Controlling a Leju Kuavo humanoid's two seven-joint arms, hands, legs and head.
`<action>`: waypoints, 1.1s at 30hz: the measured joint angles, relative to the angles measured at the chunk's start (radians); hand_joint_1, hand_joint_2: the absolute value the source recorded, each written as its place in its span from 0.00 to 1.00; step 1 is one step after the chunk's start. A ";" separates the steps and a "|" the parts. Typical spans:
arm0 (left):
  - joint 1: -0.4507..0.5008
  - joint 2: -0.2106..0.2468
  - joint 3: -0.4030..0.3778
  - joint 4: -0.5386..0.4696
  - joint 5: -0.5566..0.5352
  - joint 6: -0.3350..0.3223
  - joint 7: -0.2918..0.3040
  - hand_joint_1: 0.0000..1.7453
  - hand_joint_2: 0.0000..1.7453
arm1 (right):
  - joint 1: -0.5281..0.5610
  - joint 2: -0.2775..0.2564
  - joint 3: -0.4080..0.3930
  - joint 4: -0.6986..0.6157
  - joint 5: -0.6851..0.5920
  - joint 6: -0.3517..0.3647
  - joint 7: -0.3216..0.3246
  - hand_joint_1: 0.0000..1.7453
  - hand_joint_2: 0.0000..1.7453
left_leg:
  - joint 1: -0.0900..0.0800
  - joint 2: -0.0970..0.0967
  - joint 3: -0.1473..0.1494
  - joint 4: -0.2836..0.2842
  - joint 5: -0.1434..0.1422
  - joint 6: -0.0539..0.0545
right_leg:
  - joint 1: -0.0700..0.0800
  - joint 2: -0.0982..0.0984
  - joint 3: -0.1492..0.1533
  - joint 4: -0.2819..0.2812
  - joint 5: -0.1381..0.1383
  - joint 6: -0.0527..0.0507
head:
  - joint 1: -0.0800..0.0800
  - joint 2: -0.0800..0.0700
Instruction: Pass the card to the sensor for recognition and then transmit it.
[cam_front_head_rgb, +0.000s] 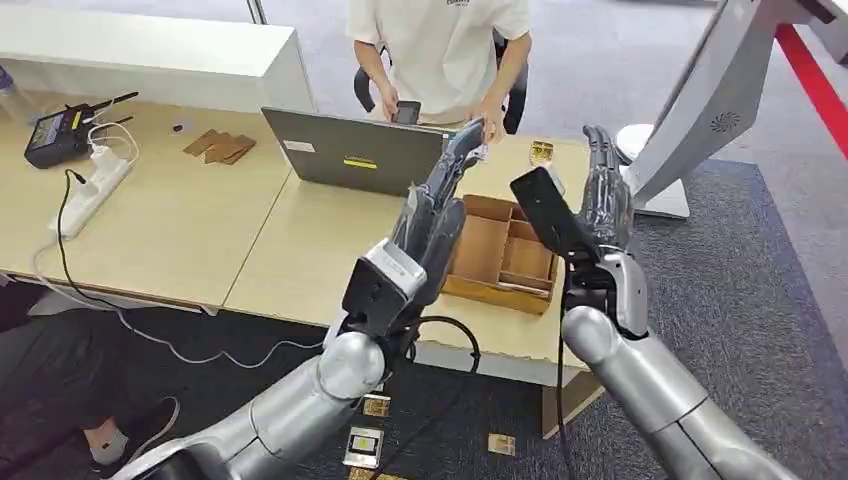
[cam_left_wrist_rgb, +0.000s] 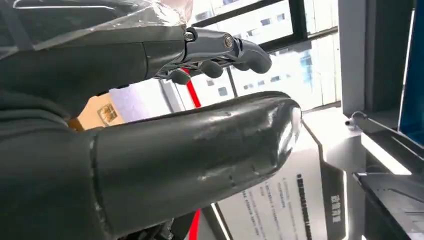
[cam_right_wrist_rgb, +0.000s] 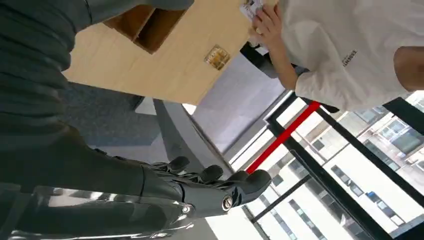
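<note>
The right hand (cam_front_head_rgb: 600, 215) is raised and empty. The left hand (cam_front_head_rgb: 440, 210) is raised, fingers straight and empty. I think the card goes to the sensor next.

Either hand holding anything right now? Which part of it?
The right hand holds nothing. The left hand holds nothing, fingers extended.

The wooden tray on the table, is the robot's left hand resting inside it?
No, the left hand is raised above the table, in front of the wooden tray.
</note>
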 joint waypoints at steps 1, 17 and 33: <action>0.001 0.002 0.001 -0.003 -0.002 0.002 0.004 0.00 0.00 | 0.007 -0.002 -0.002 -0.013 -0.003 0.010 -0.004 0.00 1.00 | 0.000 0.000 0.000 0.000 0.000 0.000 | 0.000 0.000 0.000 0.000 0.000 0.000 | 0.000 0.000; 0.003 0.026 0.021 -0.044 0.013 0.027 0.000 0.00 0.00 | 0.167 -0.025 0.021 -0.096 0.060 0.116 -0.038 0.00 1.00 | 0.000 0.000 0.000 0.000 0.000 0.000 | 0.000 0.000 0.000 0.000 0.000 0.000 | 0.000 0.000; 0.002 0.027 0.022 -0.053 0.019 0.025 -0.010 0.00 0.00 | 0.201 -0.013 0.069 -0.028 0.243 0.126 -0.013 0.00 1.00 | 0.000 0.000 0.000 0.000 0.000 0.000 | 0.000 0.000 0.000 0.000 0.000 0.000 | 0.000 0.000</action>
